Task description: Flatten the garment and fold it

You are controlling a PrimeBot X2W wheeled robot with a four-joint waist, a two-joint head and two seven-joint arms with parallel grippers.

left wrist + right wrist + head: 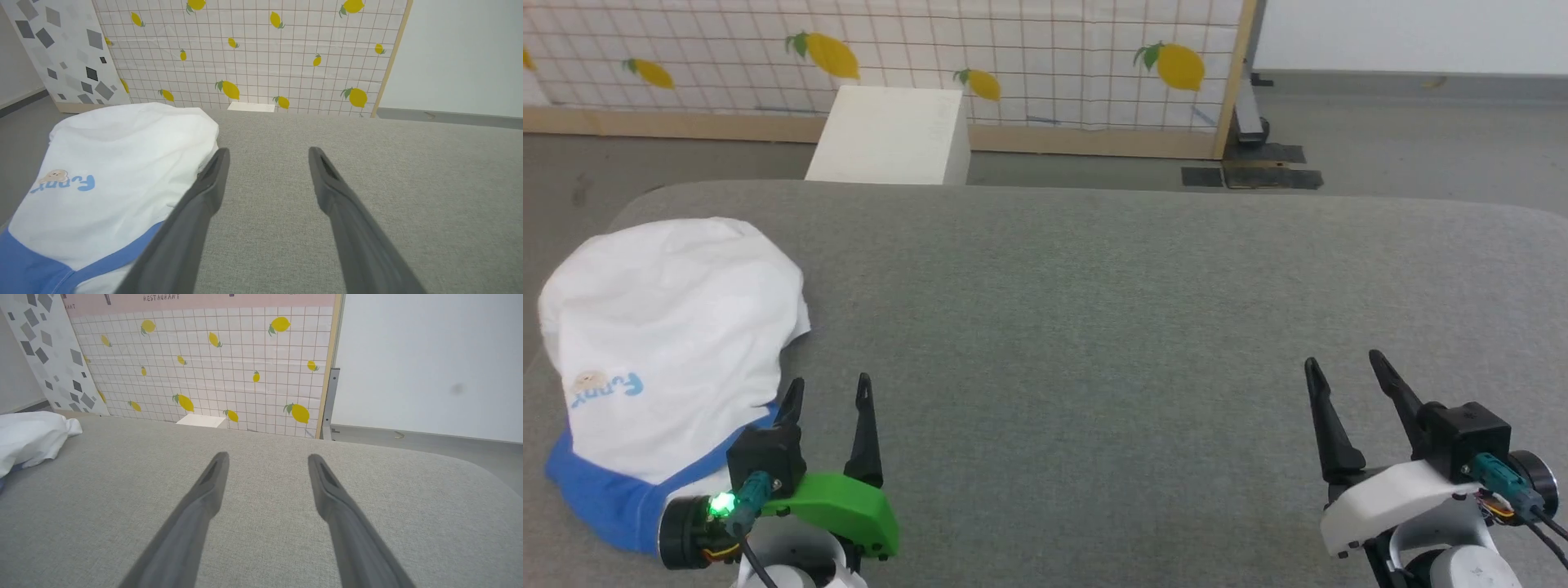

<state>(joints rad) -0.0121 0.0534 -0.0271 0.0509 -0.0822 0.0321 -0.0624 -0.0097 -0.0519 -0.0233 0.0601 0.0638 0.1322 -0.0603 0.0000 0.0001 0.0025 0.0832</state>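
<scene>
The garment (670, 335), a white T-shirt with blue trim and small blue lettering, lies bunched in a rounded heap at the left end of the grey padded surface (1094, 310). In the left wrist view the garment (114, 163) lies left of my fingers, its white edge just beside the left fingertip (218, 163). My left gripper (829, 392) stands open with nothing between its fingers, right beside the garment's near edge. My right gripper (1343, 371) is open and empty at the lower right, far from the cloth. In the right wrist view the garment (28, 437) shows at the far left.
A white box (890, 135) stands on the floor beyond the padded surface's far edge. Behind it runs a tiled screen with lemon prints (1013, 57) on a wooden frame. Grey floor surrounds the surface, whose corners are rounded.
</scene>
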